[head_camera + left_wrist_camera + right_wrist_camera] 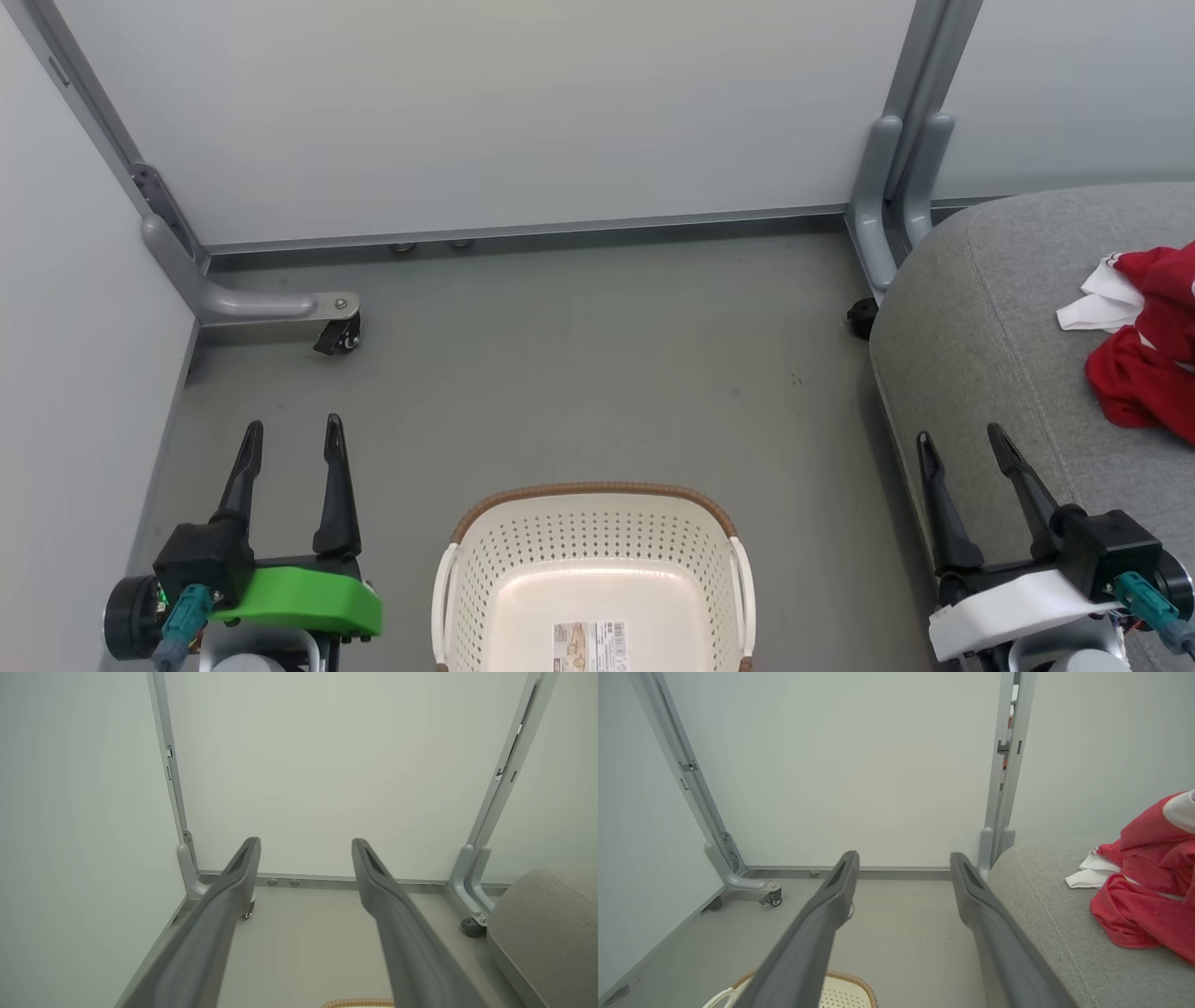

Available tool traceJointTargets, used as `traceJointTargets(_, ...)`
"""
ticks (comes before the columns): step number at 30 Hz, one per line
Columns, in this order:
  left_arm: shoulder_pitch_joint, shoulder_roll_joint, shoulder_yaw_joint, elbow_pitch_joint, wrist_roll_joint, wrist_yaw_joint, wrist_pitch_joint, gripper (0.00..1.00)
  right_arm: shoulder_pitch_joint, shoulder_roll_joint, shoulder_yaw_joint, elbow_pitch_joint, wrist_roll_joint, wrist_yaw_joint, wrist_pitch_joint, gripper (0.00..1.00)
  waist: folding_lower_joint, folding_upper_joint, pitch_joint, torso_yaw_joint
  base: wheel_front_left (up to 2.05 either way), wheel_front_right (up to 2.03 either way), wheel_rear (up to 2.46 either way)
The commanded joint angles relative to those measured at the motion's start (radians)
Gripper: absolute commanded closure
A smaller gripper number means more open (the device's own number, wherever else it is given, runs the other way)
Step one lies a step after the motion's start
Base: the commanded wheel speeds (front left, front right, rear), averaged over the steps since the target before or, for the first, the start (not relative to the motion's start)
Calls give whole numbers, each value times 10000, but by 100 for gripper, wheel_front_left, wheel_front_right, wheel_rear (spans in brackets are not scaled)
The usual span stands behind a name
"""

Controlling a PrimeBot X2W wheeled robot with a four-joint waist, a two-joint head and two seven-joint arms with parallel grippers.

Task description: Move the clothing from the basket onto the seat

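Jaws: left gripper [292, 422] and right gripper [959, 432] both spread wide, holding nothing | clothing [1148, 364]: red heap lying on the seat [980, 327] | basket [597, 541]: visible interior bare but for a label [589, 646] | status: transfer looks complete, nothing apparent left to move.

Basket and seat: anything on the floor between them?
Nothing. In the head view the grey floor between the basket and the seat is bare; the open right gripper hangs by the seat's edge.
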Motion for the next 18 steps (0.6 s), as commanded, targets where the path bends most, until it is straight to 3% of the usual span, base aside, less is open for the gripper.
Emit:
traceJointTargets(1,0,-4,3,5,4,-13,1,100,0,0,-8,1,3,0,0,100,0,0,1,0,0,0,0)
traceJointTargets(5,73,-50,-3,371,-45,-17,26,100,79,74,23,341,60,0,14,100,0,0,2,-5,0,0,0)
traceJointTargets(18,-61,-56,283,400,-2485,-159,702,100,-183,43,-114,558,2589,-1,653,100,0,12,9,-102,0,0,0)
